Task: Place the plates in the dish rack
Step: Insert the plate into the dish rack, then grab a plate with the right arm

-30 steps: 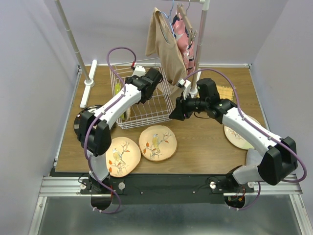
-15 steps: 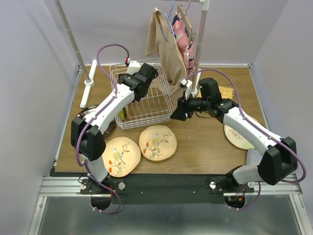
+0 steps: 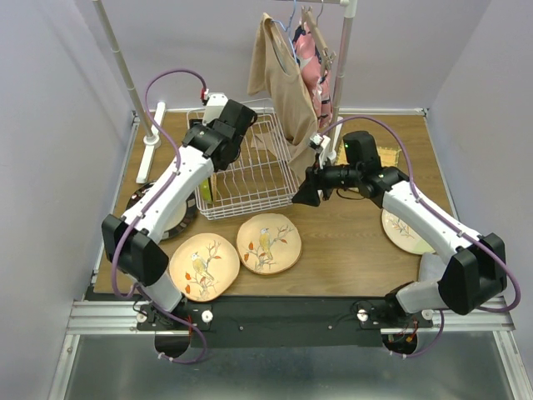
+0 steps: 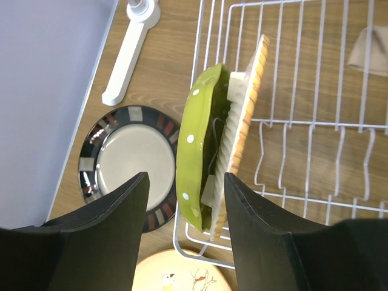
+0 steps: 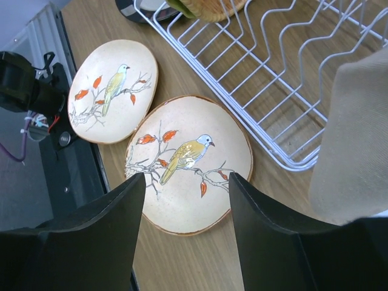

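Wooden table (image 3: pixel 350 242) from above: rack (image 3: pixel 250 187) sits at the back, two bird plates (image 3: pixel 204 267) in front. Left wrist: left gripper (image 4: pixel 185 179) gapes empty above lime plate (image 4: pixel 195 151) and woven plate (image 4: pixel 244 121) (both on edge in the rack). Right wrist: right gripper (image 5: pixel 188 179) spread, empty, a bird plate (image 5: pixel 188 160) showing between its fingers.

From above, the left arm (image 3: pixel 179 179) covers most of the lime dotted plate (image 3: pixel 205 190) in the dish rack (image 3: pixel 250 179) and part of the dark-rimmed plate (image 3: pixel 141 198). The right arm (image 3: pixel 433 225) hides one side of the cream plate (image 3: pixel 398 232) and much of the yellow woven plate (image 3: pixel 385 156). The hanging top (image 3: pixel 283 83) ends just beside the rack's far right corner. In the left wrist view, a pale plate (image 4: pixel 238 83) shows only slivers beside the orange woven plate (image 4: pixel 236 136), and the bottom edge cuts the bird plate (image 4: pixel 182 280).
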